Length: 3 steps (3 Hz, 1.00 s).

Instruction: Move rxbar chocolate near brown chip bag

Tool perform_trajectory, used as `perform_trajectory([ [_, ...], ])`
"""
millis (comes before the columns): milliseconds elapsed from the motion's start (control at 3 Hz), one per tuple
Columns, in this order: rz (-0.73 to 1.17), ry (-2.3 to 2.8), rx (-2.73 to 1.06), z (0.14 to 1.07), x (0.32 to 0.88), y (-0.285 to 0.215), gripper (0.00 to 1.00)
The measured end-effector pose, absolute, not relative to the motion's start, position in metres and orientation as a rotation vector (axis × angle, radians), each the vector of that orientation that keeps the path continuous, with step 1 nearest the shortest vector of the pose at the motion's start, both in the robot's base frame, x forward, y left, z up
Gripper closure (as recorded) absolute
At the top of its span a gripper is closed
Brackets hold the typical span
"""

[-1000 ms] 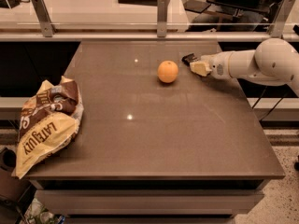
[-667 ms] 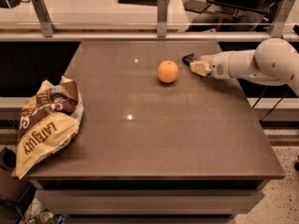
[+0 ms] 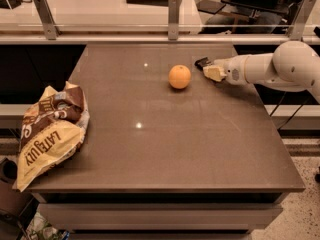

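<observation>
The rxbar chocolate (image 3: 201, 62) is a small black bar at the far right of the brown table (image 3: 165, 149), just past the tip of my gripper (image 3: 212, 72). The gripper comes in low from the right on a white arm and touches or nearly touches the bar's right end. The brown chip bag (image 3: 49, 134), dark brown above and yellow below, lies at the table's left edge, far from the bar and partly hanging over the side.
An orange (image 3: 179, 77) sits on the table just left of the gripper and bar. A rail with metal posts (image 3: 173, 16) runs along the far side of the table. The floor drops away at the right and front edges.
</observation>
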<state>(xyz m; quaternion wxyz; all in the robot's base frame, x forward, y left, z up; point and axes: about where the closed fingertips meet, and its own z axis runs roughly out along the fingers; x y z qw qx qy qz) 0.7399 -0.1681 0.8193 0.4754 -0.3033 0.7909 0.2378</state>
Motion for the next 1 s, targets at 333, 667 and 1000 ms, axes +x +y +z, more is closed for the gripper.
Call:
perform_trajectory([
  [333, 0.581, 1.933, -0.741, 0.8194, 0.7399, -0.1681, 1.0],
  [667, 0.581, 1.933, -0.742, 0.8195, 0.7399, -0.1681, 1.0],
  [1000, 0.581, 1.933, -0.742, 0.8195, 0.7399, -0.1682, 1.0],
])
